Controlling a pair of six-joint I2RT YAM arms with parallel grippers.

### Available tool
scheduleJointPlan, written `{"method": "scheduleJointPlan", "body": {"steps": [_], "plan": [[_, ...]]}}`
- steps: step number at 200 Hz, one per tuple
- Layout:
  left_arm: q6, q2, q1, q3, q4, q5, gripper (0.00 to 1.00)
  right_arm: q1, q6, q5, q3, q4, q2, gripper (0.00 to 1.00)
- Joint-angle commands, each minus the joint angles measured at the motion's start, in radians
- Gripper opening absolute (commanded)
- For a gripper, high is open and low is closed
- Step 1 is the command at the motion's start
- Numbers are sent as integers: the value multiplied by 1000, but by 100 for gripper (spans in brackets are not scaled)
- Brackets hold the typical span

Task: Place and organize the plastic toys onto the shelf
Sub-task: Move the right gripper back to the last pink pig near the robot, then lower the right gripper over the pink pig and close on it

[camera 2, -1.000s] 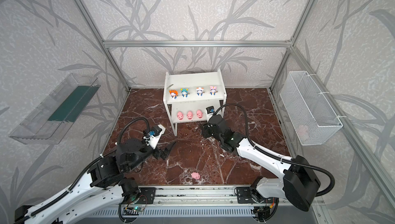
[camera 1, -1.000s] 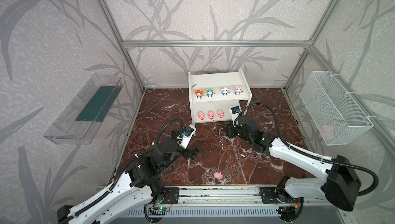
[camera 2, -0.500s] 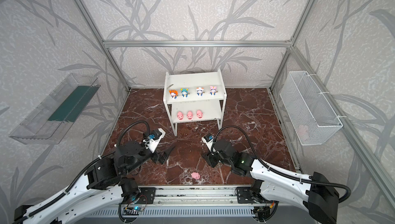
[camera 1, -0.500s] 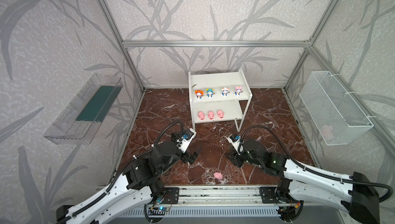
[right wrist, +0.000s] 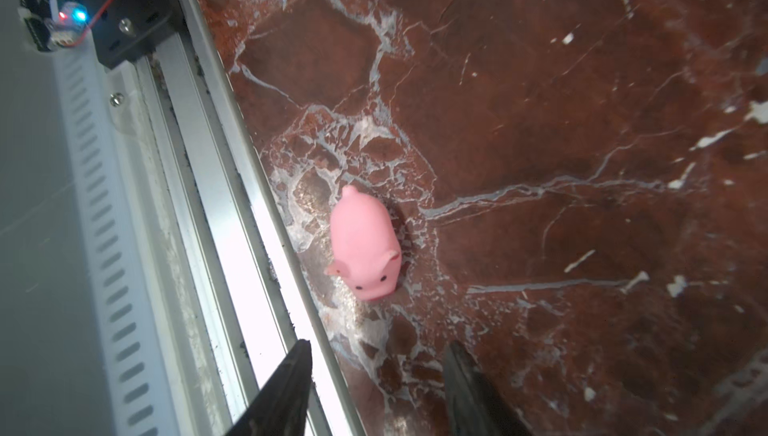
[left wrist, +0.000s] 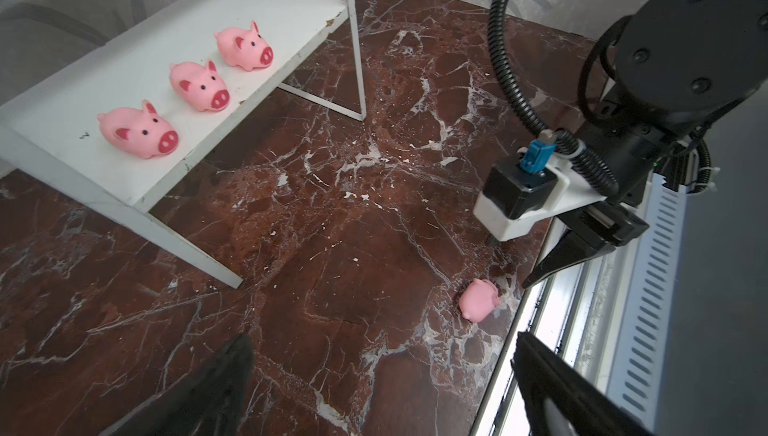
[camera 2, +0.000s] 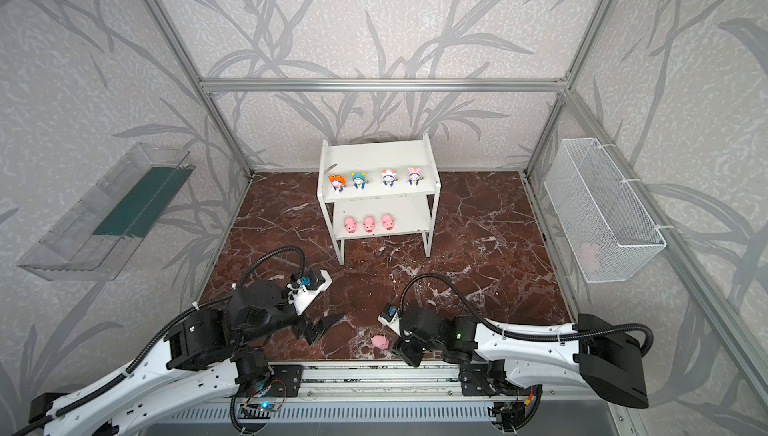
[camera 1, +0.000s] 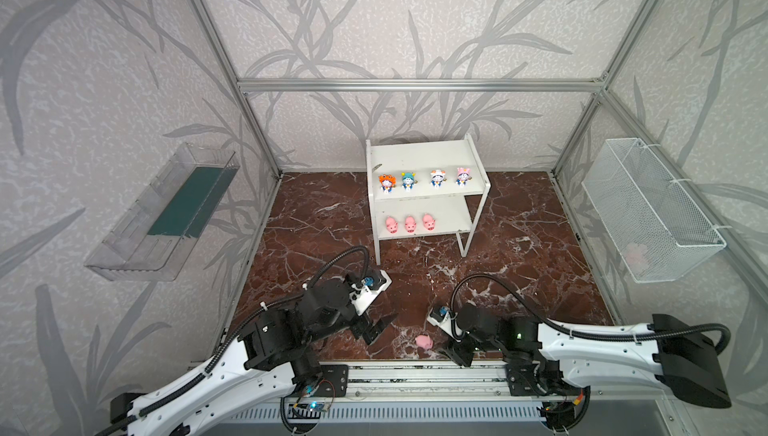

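While my right tool [right wrist: 380,346] hangs released and empty just short of the loose pink pig [right wrist: 365,242] on the counter [right wrist: 582,80] beside the front rail [right wrist: 232,205], my left tool [left wrist: 382,338] gapes wide nearby, holding nothing. Three pigs [camera 1: 410,224] line the lower board of the shelf [camera 1: 415,155]; four figurines [camera 1: 436,177] stand on its upper one.

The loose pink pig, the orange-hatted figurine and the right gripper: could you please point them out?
Loose pink pig [right wrist: 365,242], right wrist view, its back.
Orange-hatted figurine [camera 1: 385,180], in a top view, its head.
Right gripper [right wrist: 380,344], right wrist view, between fingertips.
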Motion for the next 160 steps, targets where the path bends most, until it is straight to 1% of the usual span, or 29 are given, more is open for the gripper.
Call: {"method": "scheduleJointPlan", "body": {"steps": [1,51,95,115,130,160], "plan": [[1,4,-13,-13,-22,86,99,32,0,13,8,59,61,53],[13,72,-25,-17,-10,167,99,56,-1,35,60,103,196,52],[17,86,-33,-21,-4,169,99,55,-20,40,87,107,247,52],[18,85,-33,-23,-3,160,99,55,-32,37,97,104,269,49],[18,86,-32,-23,-3,156,99,55,-42,30,106,104,279,45],[19,85,-32,-23,-3,151,99,56,-66,-15,116,111,286,38]]}}
